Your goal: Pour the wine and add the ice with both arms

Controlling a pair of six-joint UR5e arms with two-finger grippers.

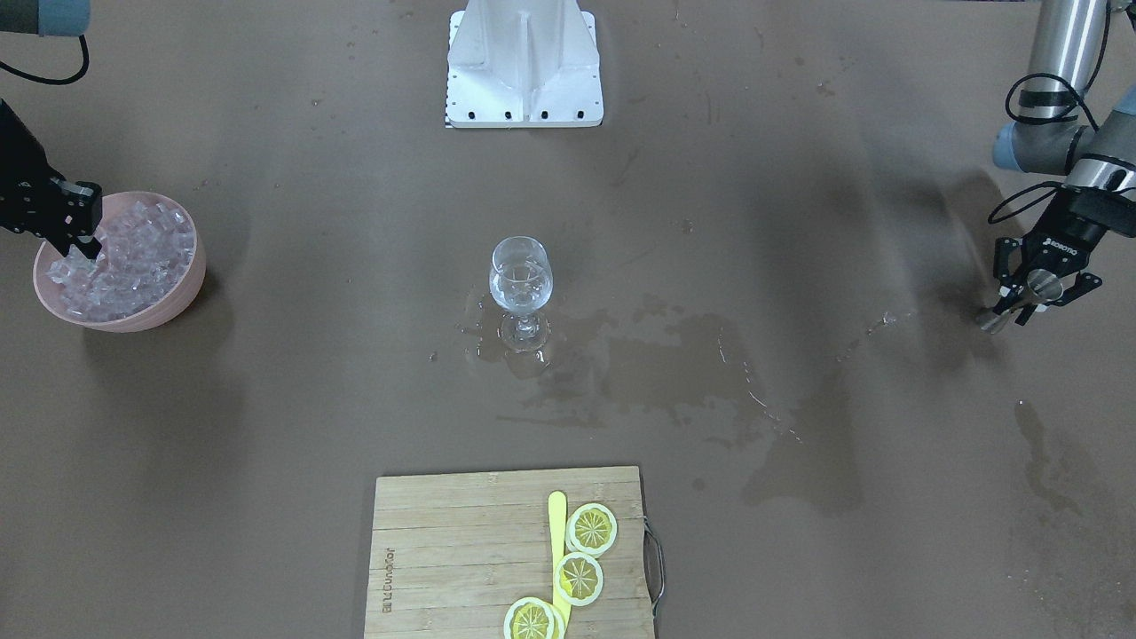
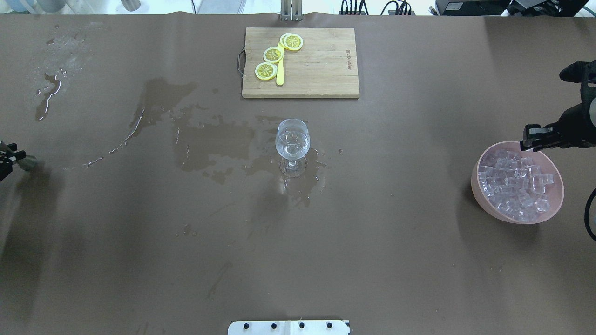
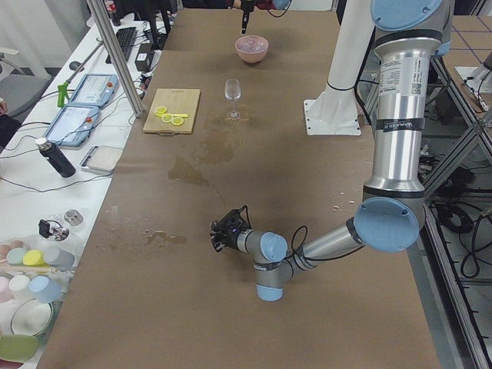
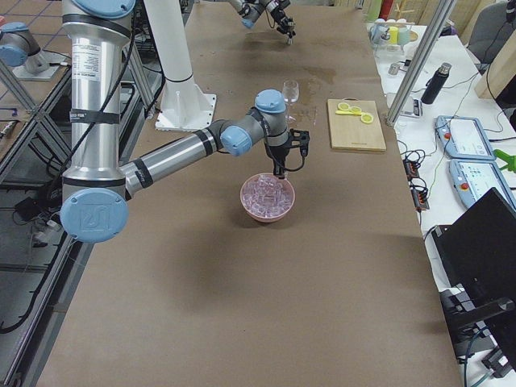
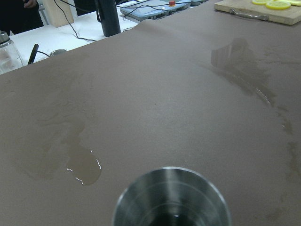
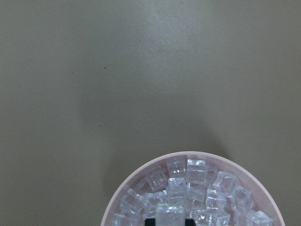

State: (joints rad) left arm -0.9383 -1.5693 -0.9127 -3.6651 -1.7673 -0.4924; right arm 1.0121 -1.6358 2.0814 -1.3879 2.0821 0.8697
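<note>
From across the table, the right gripper (image 1: 82, 248) hovers above a round pink bowl (image 1: 191, 284) heaped with clear glassy ice cubes (image 1: 133, 257), near the worktop's end on the robot's right. A stemmed clear wine glass (image 1: 521, 266) stands upright at the worktop's middle on a wet patch (image 1: 674, 364). The wine (image 1: 521, 291), a clear liquid, sits low in the glass. Near the opposite end, the left gripper (image 1: 1038, 297) is closing on a small steel measuring cup (image 1: 998, 318), which stands upright. A wooden cutting board (image 1: 461, 532) with yellow lemon slices (image 1: 592, 528) lies at the edge opposite the robot.

From overhead, the right gripper (image 2: 531, 137) is over the bowl's (image 2: 479, 186) far rim. The left gripper (image 2: 4, 160) and cup (image 2: 29, 163) are at the left end.

From the left end, the near left gripper (image 3: 221, 234) hangs low over the worktop.

From the right end, the right gripper (image 4: 280, 171) points straight down above the ice cubes (image 4: 266, 193).

In the left wrist view, the cup's (image 5: 171, 197) open mouth fills the bottom, dark inside.

In the right wrist view, one ice cube (image 6: 170, 214) sits pinched between the right gripper's narrowly parted dark tips, above the bowl (image 6: 136, 176).
</note>
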